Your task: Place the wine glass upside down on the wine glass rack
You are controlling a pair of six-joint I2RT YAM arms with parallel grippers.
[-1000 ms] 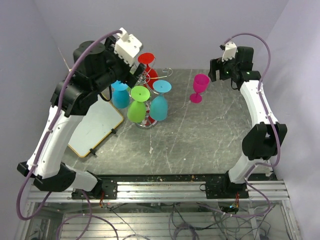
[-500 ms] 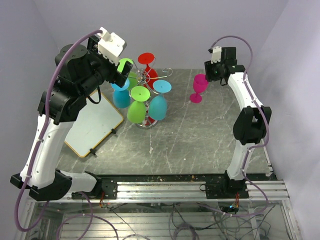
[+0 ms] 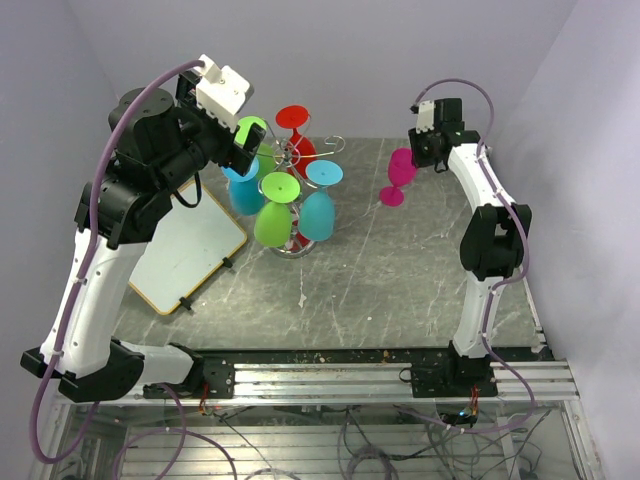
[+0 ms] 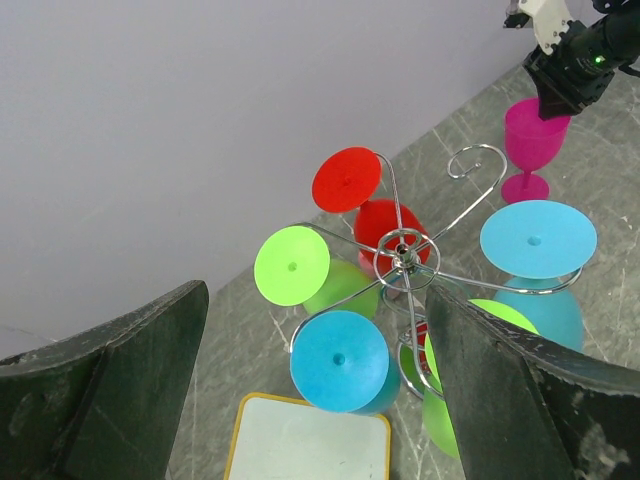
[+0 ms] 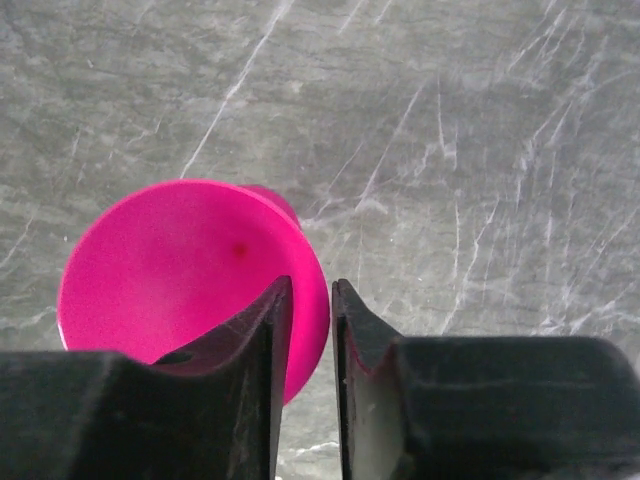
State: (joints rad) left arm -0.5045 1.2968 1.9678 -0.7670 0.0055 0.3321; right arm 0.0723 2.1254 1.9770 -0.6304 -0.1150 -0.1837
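The pink wine glass [image 3: 402, 165] stands upright on the grey table, right of the wine glass rack [image 3: 290, 152]. My right gripper [image 3: 418, 152] comes down on it from above. In the right wrist view the right gripper [image 5: 312, 285] is closing on the wine glass [image 5: 170, 260], one finger inside the bowl and one outside, about to pinch the rim. My left gripper [image 3: 252, 150] hovers open above the rack's left side. In its wrist view, the left gripper [image 4: 315, 300] frames the rack [image 4: 402, 248], and the pink wine glass [image 4: 535, 135] sits at top right.
Red, green and blue glasses hang upside down on the rack's arms. One curled arm [image 4: 478, 160] toward the pink glass carries nothing. A white board with a yellow edge [image 3: 195, 250] lies left of the rack. Purple walls close in behind and at both sides.
The right gripper moved left onto the pink glass and its jaws are closing on the rim. The left arm lifted back from the rack, then stayed still, open.
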